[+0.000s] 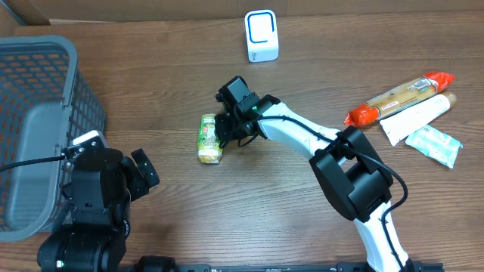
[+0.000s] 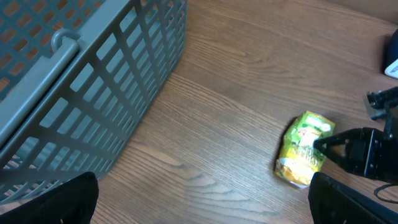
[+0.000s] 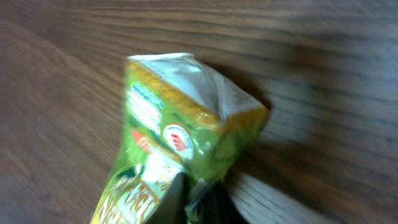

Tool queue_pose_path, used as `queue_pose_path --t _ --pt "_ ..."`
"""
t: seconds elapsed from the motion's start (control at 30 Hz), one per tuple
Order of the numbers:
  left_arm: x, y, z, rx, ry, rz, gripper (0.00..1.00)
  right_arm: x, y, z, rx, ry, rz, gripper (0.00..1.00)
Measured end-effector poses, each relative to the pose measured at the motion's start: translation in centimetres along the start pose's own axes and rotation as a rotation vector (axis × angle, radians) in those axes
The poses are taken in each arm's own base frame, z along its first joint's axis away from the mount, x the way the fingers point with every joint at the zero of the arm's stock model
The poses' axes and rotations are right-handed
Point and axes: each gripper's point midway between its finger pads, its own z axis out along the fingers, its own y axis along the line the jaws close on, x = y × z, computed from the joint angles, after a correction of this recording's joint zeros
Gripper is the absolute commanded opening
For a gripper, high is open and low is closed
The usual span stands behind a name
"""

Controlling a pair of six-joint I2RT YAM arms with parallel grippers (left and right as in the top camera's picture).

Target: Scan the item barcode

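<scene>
Nearest, at left: left hand, spread wide, empty, beside the grey basket. Mid-tabletop: green packet, lying flat, pinched at its right edge by the right hand, clamped tight, apparently on a fold of wrapper, the wrist view being blurred. Off right, well apart: orange-ended pack, white tube, pale sachet. Farthest: white scanner, upright, with the right hand's own body between it and the packet.

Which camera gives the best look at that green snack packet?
The left wrist view: the snack packet shows whole and sharp. Overhead, the snack packet looks whole but small; the right wrist view is close, blurred and cropped.
</scene>
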Motion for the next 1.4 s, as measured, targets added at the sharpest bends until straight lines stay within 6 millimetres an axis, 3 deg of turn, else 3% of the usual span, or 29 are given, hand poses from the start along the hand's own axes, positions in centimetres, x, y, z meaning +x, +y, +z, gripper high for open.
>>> queue_pose_path --t 0.33,0.47,0.67,0.73,0.87,1.03,1.13,1.2,1.3,1.37,1.4 --pt "0.0 0.0 0.0 0.000 0.000 0.000 0.99 1.3 -0.6 -1.7 0.067 0.066 -0.008 0.04" --pt "0.0 0.0 0.0 0.000 -0.001 0.000 1.00 1.5 -2.7 -4.5 0.232 0.065 -0.042 0.04" --pt "0.0 0.0 0.0 0.000 -0.001 -0.001 1.00 0.7 -7.8 -11.3 0.643 0.020 -0.169 0.04" --pt "0.0 0.0 0.0 0.000 0.000 -0.001 0.99 0.7 -9.2 -12.4 0.743 0.020 -0.195 0.04" --pt "0.0 0.0 0.0 0.000 0.000 -0.001 1.00 0.8 -11.4 -12.8 0.871 0.044 -0.230 0.04" --pt "0.0 0.0 0.0 0.000 -0.001 -0.001 1.00 3.4 -14.7 -11.3 0.996 0.209 -0.280 0.04" --pt "0.0 0.0 0.0 0.000 -0.001 -0.001 1.00 3.8 -15.3 -11.2 1.046 0.233 -0.306 0.04" --pt "0.0 0.0 0.0 0.000 0.000 0.000 1.00 3.7 -14.9 -11.1 1.053 0.232 -0.324 0.08" --pt "0.0 0.0 0.0 0.000 0.000 0.000 0.99 3.8 -13.7 -10.7 1.046 0.238 -0.357 0.25" --pt "0.0 0.0 0.0 0.000 -0.001 0.000 1.00 3.7 -12.3 -10.3 1.034 0.233 -0.384 0.46" --pt "0.0 0.0 0.0 0.000 0.000 -0.001 1.00 3.6 -11.1 -9.9 1.009 0.230 -0.411 0.65"
